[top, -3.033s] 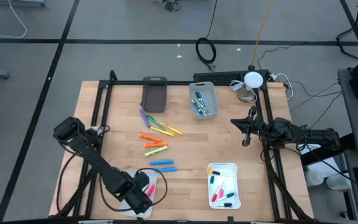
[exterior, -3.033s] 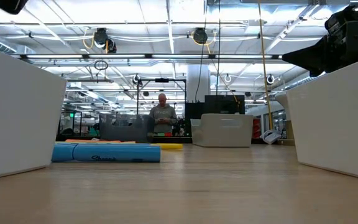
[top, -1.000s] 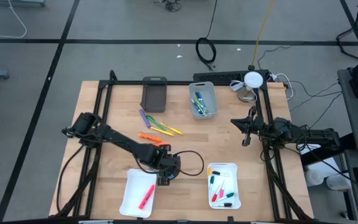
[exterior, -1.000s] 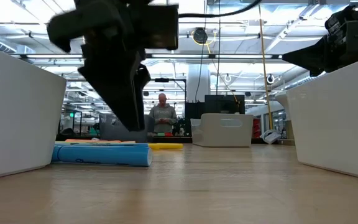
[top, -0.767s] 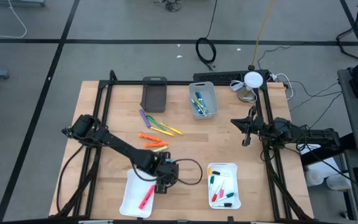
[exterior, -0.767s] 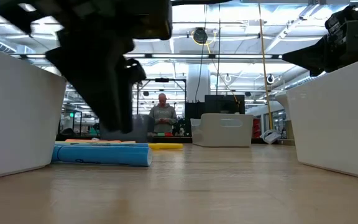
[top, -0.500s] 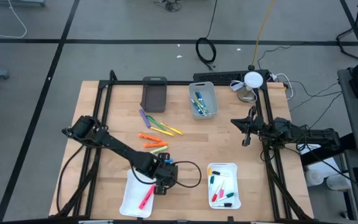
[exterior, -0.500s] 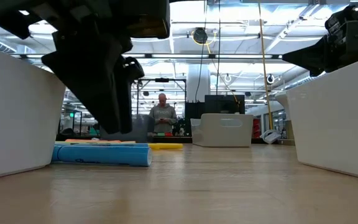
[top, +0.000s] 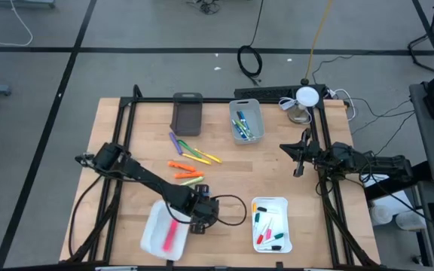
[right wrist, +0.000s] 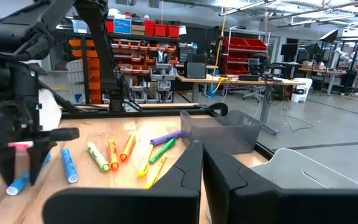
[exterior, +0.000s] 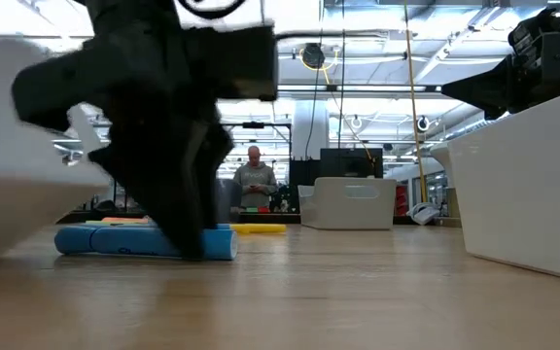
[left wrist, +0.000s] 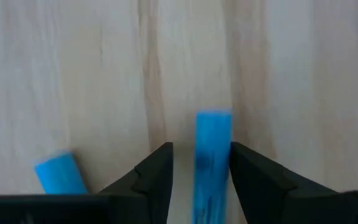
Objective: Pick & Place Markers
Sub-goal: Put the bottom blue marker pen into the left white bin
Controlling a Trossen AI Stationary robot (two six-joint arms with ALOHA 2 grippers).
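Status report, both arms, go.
Left gripper down at the table, jaws open astride a blue marker. Right gripper parked at the right edge. White tray close beside.

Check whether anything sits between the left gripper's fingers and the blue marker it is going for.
Nothing visible does. The left gripper is open, one finger on each side of the blue marker on bare wood. A second blue marker lies off to one side, outside the fingers.
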